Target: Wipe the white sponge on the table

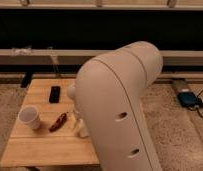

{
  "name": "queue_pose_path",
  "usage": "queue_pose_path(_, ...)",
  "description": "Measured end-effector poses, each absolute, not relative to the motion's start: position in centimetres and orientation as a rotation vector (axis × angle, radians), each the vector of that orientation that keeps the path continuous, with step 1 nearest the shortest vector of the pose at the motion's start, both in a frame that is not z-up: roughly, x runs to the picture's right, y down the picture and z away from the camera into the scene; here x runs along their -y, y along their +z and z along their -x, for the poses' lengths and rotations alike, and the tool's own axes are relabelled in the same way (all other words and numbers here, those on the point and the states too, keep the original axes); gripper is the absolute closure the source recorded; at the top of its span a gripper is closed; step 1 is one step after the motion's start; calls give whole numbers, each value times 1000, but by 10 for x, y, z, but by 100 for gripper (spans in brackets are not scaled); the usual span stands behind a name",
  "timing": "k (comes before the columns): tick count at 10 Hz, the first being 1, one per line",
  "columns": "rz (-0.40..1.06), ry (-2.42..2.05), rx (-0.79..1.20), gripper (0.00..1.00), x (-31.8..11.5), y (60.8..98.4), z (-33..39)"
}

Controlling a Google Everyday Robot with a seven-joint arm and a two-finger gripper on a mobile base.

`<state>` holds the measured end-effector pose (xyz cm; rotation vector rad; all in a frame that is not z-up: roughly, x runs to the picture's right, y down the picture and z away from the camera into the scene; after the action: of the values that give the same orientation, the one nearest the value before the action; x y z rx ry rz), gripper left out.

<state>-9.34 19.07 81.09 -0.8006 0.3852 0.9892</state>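
Big arm hogging the shot, pincer tucked low over the bench

The robot arm [120, 107] blocks part of the wooden bench [40, 147]. The pincer [80, 127] sits just behind its left edge, down at the bench top; can't tell its state. Can't make out the white sponge either. A white cup [30, 117], a reddish thing [58, 121] and a black remote-like thing [55, 93] sit left of it.

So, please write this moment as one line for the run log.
arm: fills centre | hand: low over table, at arm's edge | sponge: can't make out | cup, red thing, black thing: on table
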Motion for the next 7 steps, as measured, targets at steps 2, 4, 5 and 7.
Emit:
queue_pose_path(2,791,1000,-371,20,-177,813,80)
queue_pose_path(4,778,992,-351,20,-164,812,75)
queue_pose_path(5,763,985,-339,20,-152,812,69)
queue_pose_path(7,740,981,-323,20,-128,810,60)
